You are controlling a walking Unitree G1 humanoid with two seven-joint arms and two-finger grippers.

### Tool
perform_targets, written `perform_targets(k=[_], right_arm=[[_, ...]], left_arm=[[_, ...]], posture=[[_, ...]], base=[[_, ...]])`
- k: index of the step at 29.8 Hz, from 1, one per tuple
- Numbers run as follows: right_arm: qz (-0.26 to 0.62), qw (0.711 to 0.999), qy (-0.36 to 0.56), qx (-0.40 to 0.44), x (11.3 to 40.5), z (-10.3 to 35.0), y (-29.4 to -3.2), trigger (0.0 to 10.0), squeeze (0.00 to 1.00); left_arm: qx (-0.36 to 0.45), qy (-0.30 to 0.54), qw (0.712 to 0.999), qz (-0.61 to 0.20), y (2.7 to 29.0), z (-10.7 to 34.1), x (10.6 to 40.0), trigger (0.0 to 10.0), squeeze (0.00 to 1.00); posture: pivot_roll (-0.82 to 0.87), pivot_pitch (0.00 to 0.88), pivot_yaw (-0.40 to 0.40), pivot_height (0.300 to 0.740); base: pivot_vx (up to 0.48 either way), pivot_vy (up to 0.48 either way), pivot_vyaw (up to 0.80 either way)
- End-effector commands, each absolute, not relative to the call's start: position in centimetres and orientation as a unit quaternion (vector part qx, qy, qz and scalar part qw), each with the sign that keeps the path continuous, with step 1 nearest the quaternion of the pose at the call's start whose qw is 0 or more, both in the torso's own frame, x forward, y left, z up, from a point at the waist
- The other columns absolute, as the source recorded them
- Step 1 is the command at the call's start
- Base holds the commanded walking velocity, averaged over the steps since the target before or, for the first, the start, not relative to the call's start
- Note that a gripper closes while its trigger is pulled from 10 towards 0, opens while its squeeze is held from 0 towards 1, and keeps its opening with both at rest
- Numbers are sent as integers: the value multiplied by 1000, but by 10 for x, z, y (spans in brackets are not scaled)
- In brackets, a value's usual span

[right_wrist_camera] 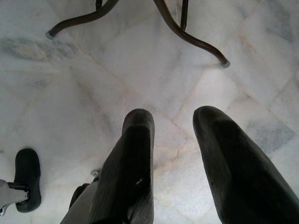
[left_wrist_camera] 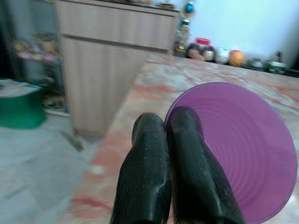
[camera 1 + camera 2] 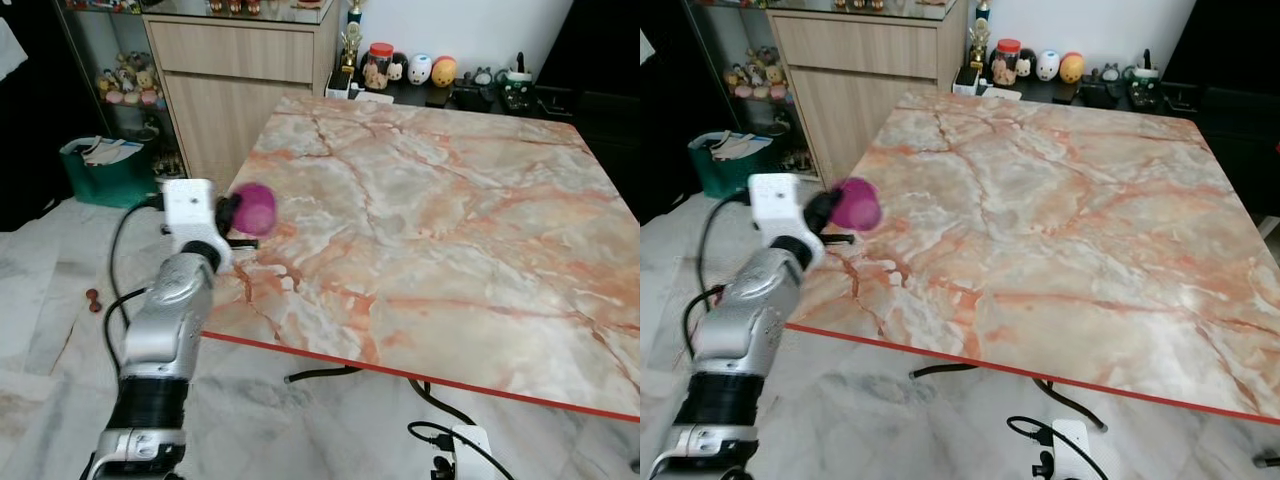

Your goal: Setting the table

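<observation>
The left gripper (image 2: 166, 140) holds a purple bowl (image 2: 243, 149) by its rim, the two black fingers (image 2: 145, 172) pressed narrow together on the edge; the bowl is tilted on its side, with its inside, marked by fine rings, facing the wrist camera. In the head views the bowl (image 3: 255, 208) is in the air at the left edge of the table (image 3: 440, 220), near the corner closest to the robot; it does not touch the marble top. The silver left arm (image 3: 165, 320) reaches up from below to this edge.

The right gripper (image 1: 173, 140) hangs low over the white marble floor (image 1: 70, 84), its fingers spread wide with nothing between them; the dark table legs (image 1: 187, 32) are beyond it.

Behind the table stands a wooden cabinet (image 3: 240, 90); a row of small figures (image 3: 420, 68) stands on a dark shelf by the wall; a green bin (image 3: 100, 170) is on the floor at the left.
</observation>
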State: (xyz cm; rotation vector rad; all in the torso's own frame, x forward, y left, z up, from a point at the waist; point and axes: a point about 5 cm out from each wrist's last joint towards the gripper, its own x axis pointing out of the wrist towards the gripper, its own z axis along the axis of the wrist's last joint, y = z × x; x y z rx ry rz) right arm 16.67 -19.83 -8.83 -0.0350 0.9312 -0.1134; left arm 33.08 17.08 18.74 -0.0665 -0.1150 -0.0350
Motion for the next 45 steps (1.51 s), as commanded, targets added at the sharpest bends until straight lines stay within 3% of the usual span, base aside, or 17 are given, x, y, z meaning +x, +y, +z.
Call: perform_targets(k=[1,6,14,29,45], right_arm=[[-57,893,447,-21,166,-88,-201,10000,0],[-62,893,445,-20,165,-88,-203,10000,0],[-65,893,446,-21,164,-88,-206,10000,0],[-59,891,450,-23,161,-90,-204,10000,0],[-61,889,452,-22,159,-90,-205,10000,0]], left_arm=[[-12,-98,995,0,180,194,321,10000,0],[35,-118,992,13,198,188,299,10000,0],[68,-124,989,51,219,187,288,10000,0],[49,-146,987,41,205,198,307,10000,0],[56,-148,987,42,209,198,309,10000,0]], posture=[[141,0,-51,728],[139,0,-58,728],[154,0,-71,728],[120,0,-50,728],[114,0,-54,728]], base=[[0,0,0],[0,0,0],[0,0,0],[0,0,0],[0,0,0]])
